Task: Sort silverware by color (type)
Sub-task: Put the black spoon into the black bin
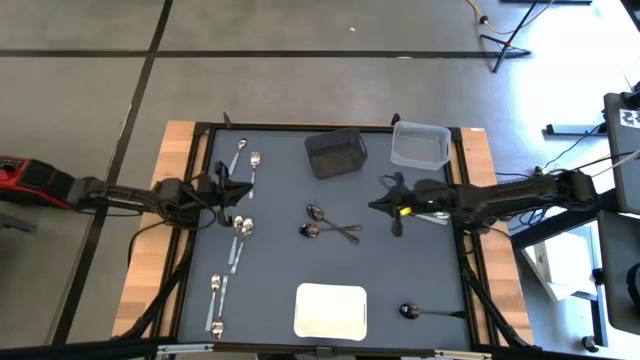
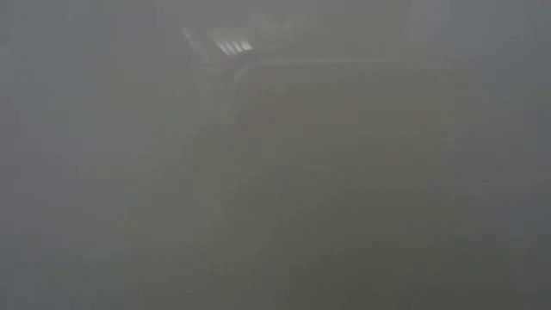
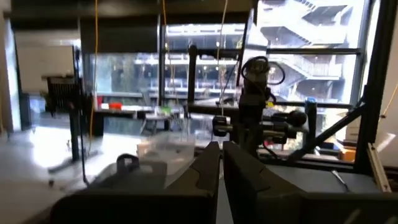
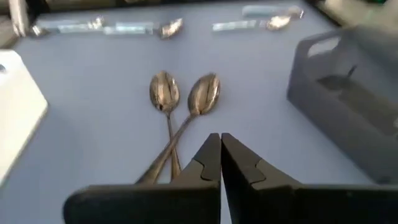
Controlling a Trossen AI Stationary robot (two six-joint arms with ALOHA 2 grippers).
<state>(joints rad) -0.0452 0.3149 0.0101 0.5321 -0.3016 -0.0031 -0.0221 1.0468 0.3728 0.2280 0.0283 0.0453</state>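
Spoons lie flat on the dark mat: two crossed dark ones in the middle (image 1: 322, 222), which also show in the right wrist view (image 4: 186, 99), and silver ones in a pair at the far left (image 1: 247, 157), a pair at mid-left (image 1: 240, 236), and a pair at the near left (image 1: 215, 300). A dark spoon (image 1: 420, 312) lies at the near right. My left gripper (image 1: 238, 190) is shut and empty above the left side; its shut fingers (image 3: 221, 155) point level toward the right arm. My right gripper (image 1: 373, 206) is shut and empty, just right of the crossed spoons, and shows in its own wrist view (image 4: 221, 144).
A dark bin (image 1: 336, 152) and a clear bin (image 1: 420, 145) stand at the far edge. A white container (image 1: 331, 310) stands at the near edge. The low view shows only grey haze. Open mat lies between the crossed spoons and the white container.
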